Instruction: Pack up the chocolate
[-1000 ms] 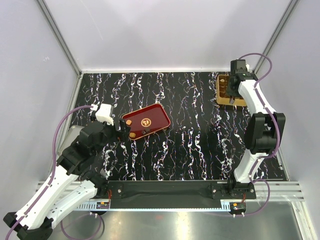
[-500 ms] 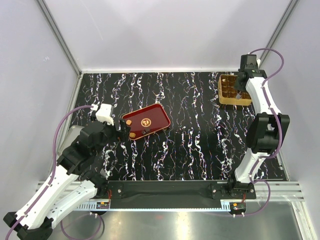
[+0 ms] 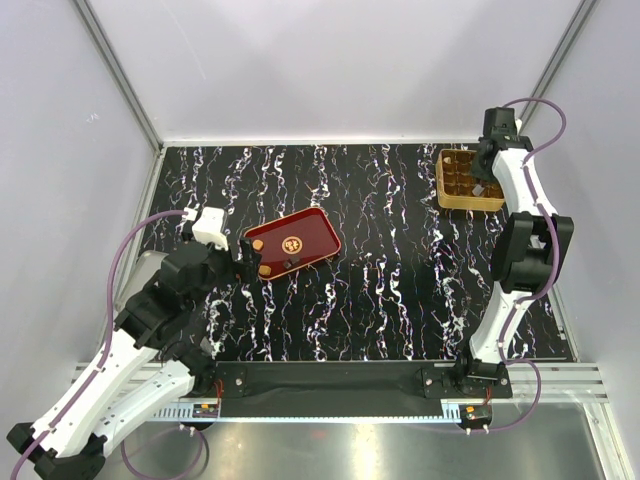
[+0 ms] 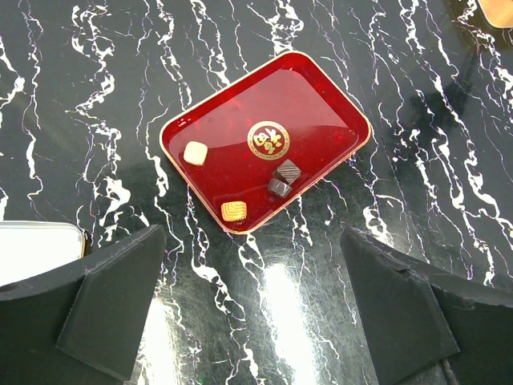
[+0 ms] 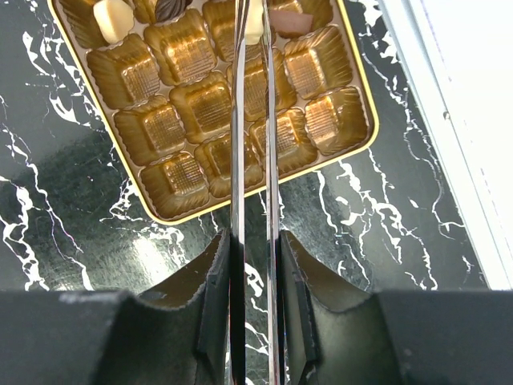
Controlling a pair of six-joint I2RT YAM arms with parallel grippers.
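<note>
Chocolate (image 4: pixel 234 211): four pcs on red tray (image 4: pixel 321 112). L tool (image 4: pixel 252 257) wide open, empty; R tool (image 5: pixel 255 24) near-closed over gold box (image 5: pixel 176 180), hold unclear. Risk: pcs skid on pinch.

text: none legible | red tray (image 4: pixel 321 104): gold emblem (image 4: pixel 268 140), characters unreadable
</note>
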